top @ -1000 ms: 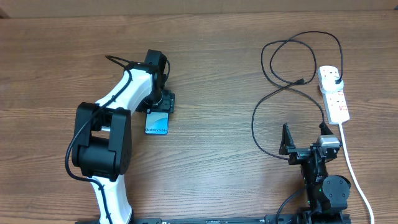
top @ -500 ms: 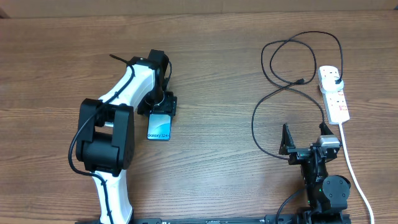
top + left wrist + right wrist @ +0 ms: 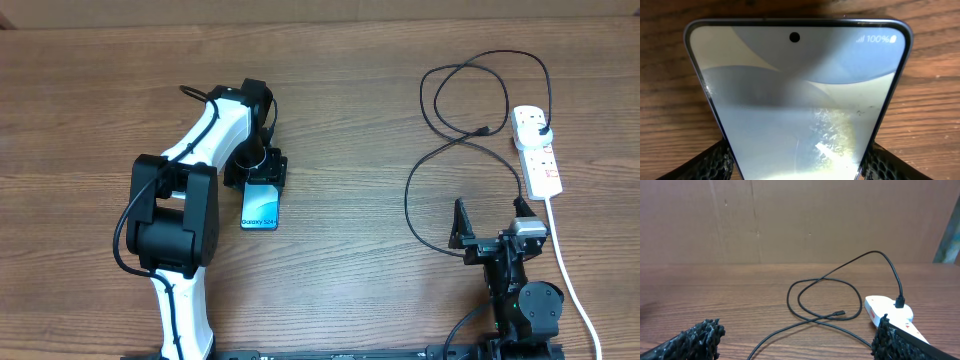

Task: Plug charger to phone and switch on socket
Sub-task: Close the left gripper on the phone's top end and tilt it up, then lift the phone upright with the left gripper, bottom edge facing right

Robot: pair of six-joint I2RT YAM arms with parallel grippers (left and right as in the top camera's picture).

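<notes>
The phone [image 3: 259, 208] lies flat on the wooden table left of centre, its light blue screen lit. My left gripper [image 3: 262, 178] is shut on the phone's middle. In the left wrist view the phone [image 3: 795, 100] fills the frame, with the left gripper [image 3: 797, 167] and a finger against each long edge. The socket [image 3: 537, 150] lies at the far right with the charger's black plug [image 3: 541, 125] in it. The charger [image 3: 421, 90] loops over the table, its connector tip [image 3: 485, 130] lying free. My right gripper [image 3: 490, 225] stands open near the front edge, short of the charger [image 3: 820, 280] and socket [image 3: 890, 311].
A thick white cord [image 3: 565, 260] runs from the socket down to the front edge, just right of the right arm's base [image 3: 525, 300]. A brown cardboard wall [image 3: 790, 220] stands behind the table.
My left gripper has drawn the phone to the right and toward the front edge, turning it a little. The right arm, charger and socket have not moved.
</notes>
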